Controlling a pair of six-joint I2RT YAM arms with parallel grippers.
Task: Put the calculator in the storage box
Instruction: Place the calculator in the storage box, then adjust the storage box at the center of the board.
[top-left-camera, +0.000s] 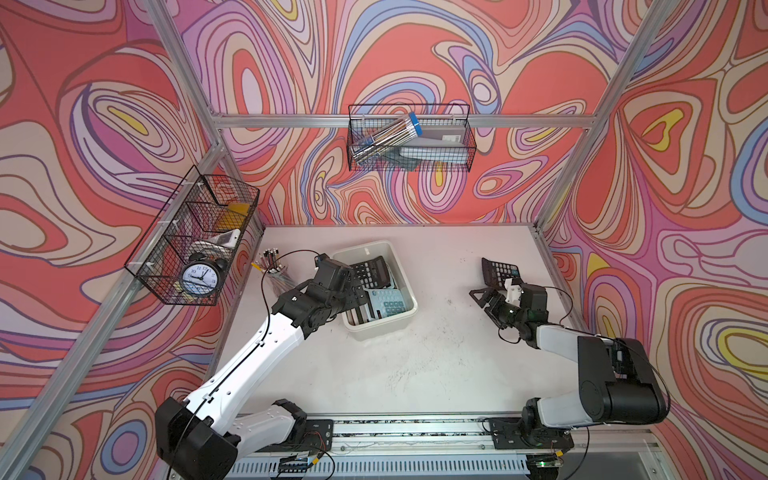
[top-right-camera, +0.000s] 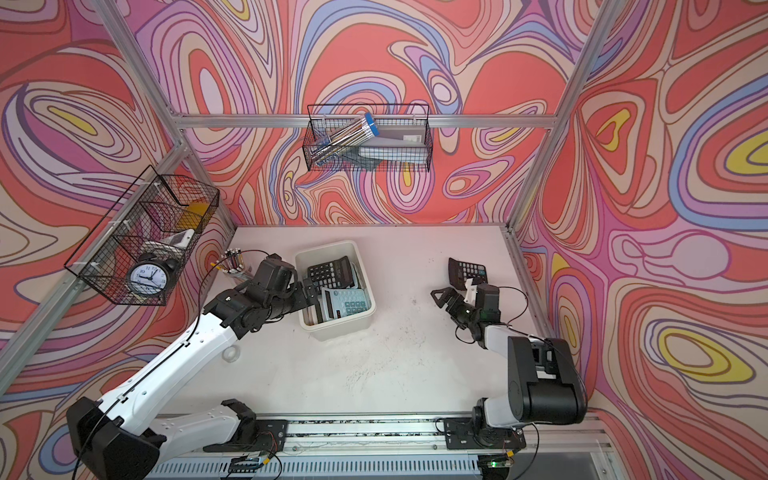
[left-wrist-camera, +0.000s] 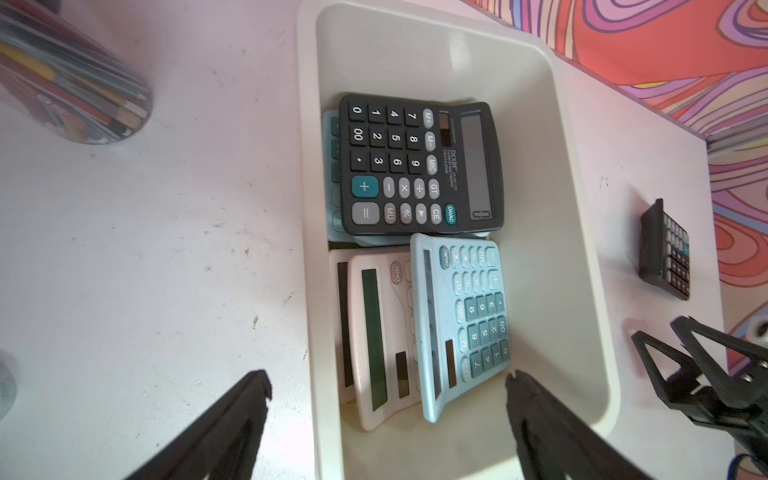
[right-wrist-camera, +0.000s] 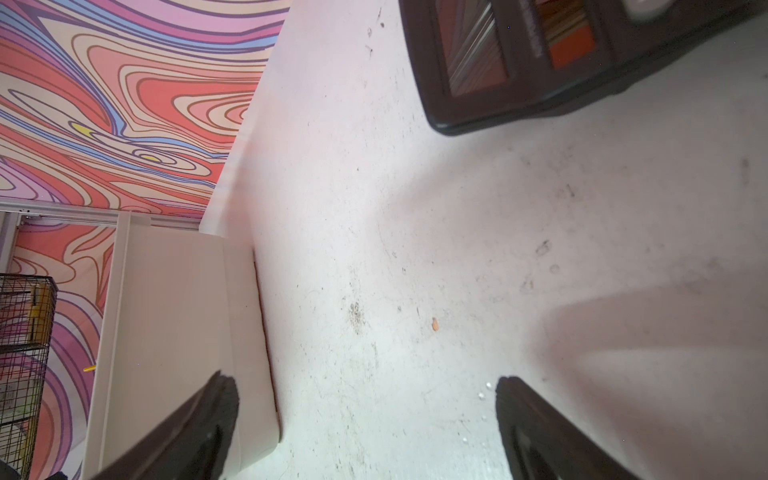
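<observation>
1. Black plastic forms the case of the calculator (top-left-camera: 500, 272). It lies on the table (top-left-camera: 415, 374), just ahead of the right gripper (top-left-camera: 484, 301) and well apart from the storage box (top-left-camera: 406, 282).
2. The right gripper is seen with its jaws spread wide, and nothing is held between them.
3. The left gripper (left-wrist-camera: 388, 382) is likewise held wide open and empty over the storage box. A dark calculator (left-wrist-camera: 415, 166), a light blue calculator (left-wrist-camera: 461, 324) and a white calculator (left-wrist-camera: 374, 332) are stacked inside.
4. The calculator is judged to be light, stiff and flat, with a smooth case that may skid on the table when pushed.
5. Hold is best taken across the two long side edges, near the middle.
6. Pressure on the display and keys is better avoided.
7. A firm but modest squeeze should be enough, since little weight has to be carried.
</observation>
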